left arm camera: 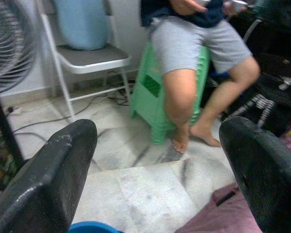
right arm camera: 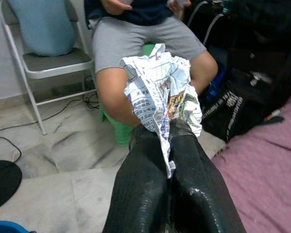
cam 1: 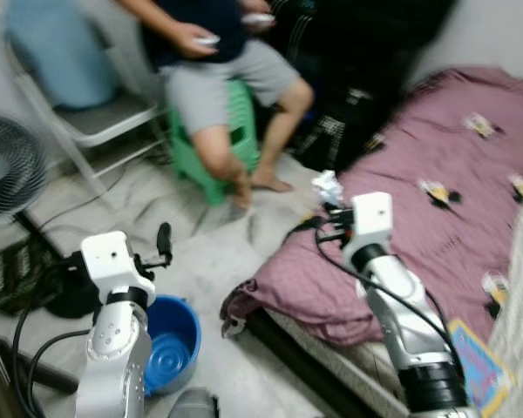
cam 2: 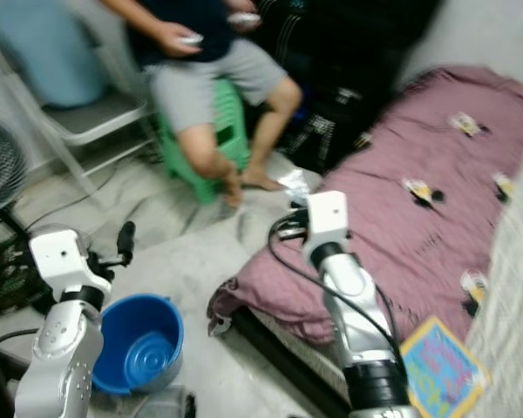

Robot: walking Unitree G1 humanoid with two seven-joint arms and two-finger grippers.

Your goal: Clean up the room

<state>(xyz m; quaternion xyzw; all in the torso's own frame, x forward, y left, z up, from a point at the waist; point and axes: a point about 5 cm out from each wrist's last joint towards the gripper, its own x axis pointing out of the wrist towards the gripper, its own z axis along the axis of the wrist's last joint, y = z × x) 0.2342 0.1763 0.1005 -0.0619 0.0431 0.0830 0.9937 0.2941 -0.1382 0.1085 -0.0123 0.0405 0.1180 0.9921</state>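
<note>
My right gripper (right arm camera: 168,133) is shut on a crumpled printed paper ball (right arm camera: 161,87), held up over the near corner of the purple bed (cam 1: 436,226); the same paper ball (cam 1: 328,186) shows white at the tip of the right arm. My left gripper (left arm camera: 160,160) stands open with nothing between its fingers (left arm camera: 53,174), raised over the floor. A blue bucket (cam 1: 170,344) sits on the floor just below and right of the left arm. Small figures are printed on the bed cover.
A person (cam 1: 218,61) sits on a green stool (cam 1: 235,139) straight ahead, bare feet on the marble floor. A white folding chair (cam 1: 87,113) and a fan (cam 1: 9,170) stand to the left. Dark bags (cam 1: 349,78) lean by the bed. A colourful booklet (cam 1: 479,361) lies at the bed's near edge.
</note>
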